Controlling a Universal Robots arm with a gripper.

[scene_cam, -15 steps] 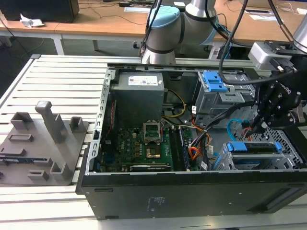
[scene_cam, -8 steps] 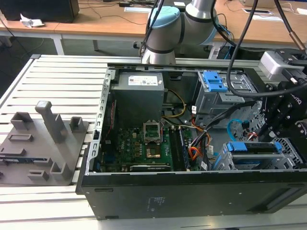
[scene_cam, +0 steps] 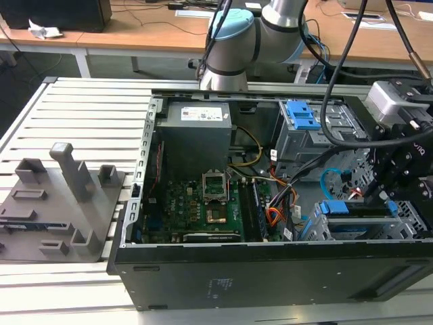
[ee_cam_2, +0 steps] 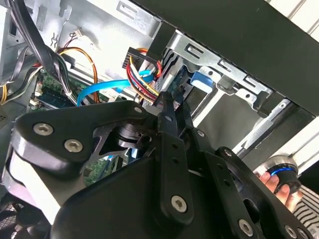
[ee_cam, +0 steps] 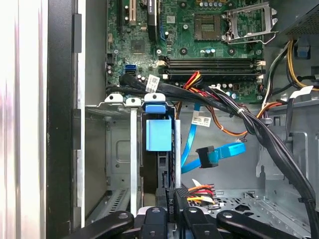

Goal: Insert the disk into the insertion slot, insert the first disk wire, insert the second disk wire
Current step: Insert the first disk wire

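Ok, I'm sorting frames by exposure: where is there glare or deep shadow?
First wrist view: the table is blown out white. Second wrist view: the black claw is dark against bright case metal. Exterior view: even light, little glare.

Exterior view overlooks the computer case; both close wrist views share the second disk wire.
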